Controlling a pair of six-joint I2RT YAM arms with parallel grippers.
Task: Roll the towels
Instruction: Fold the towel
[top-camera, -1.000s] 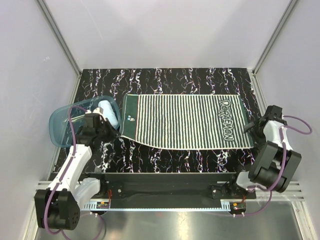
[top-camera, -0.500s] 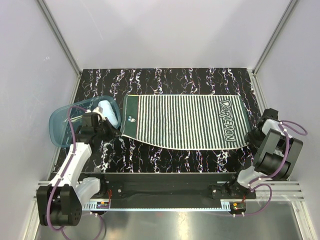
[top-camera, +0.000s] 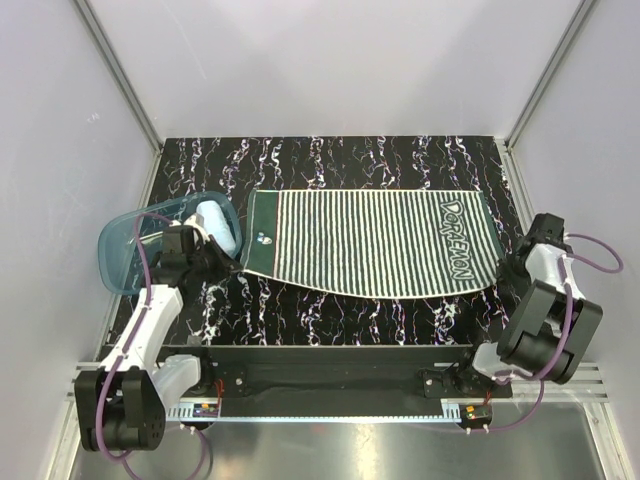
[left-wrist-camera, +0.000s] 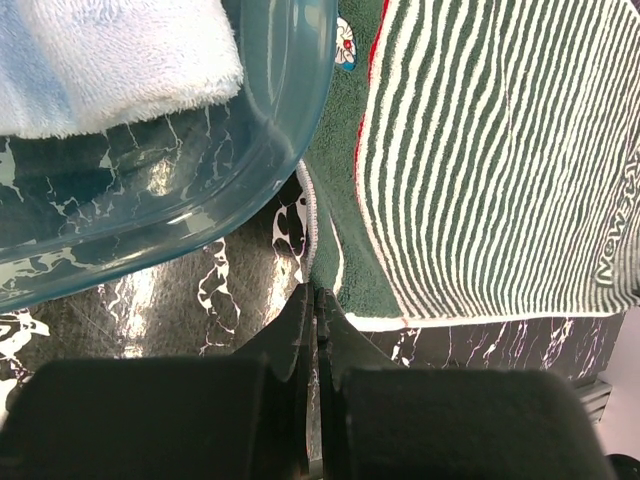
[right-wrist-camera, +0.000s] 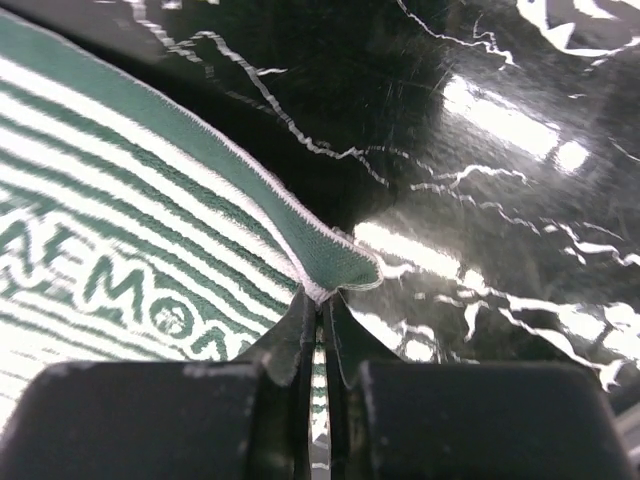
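The striped towel (top-camera: 370, 245) lies opened flat on the worktop (top-camera: 330, 160), approx. in the middle, w/ its long side going left to right. The stripes are dark green & white. At the right end there is white lettering (top-camera: 455, 240), and at the left end a plain green band w/ a small round picture (top-camera: 261, 238). The near edge is not straight; it bows toward the arms in its middle part.

The left hand (top-camera: 226, 262) is at the near-left corner of this towel. In the left wrist view its fingers (left-wrist-camera: 285, 330) are pressed together w/ no gap, and the white hem of the towel runs down right to the tips. The hand looks clamped on that hem, though the tips hide the exact contact.

The right hand (top-camera: 503, 268) is at the near-right corner. In the right wrist view the fingers are together & pinch the green corner, which curls up a little above the tips, so this hand is clamped on the towel.

The light blue towel (top-camera: 213, 220) is not on the worktop itself. It lies inside the tub (top-camera: 125, 255), translucent blue, on the left side, in the end nearest to the striped towel. The tub rim is just beside the towel's left edge. I cannot tell if they touch.
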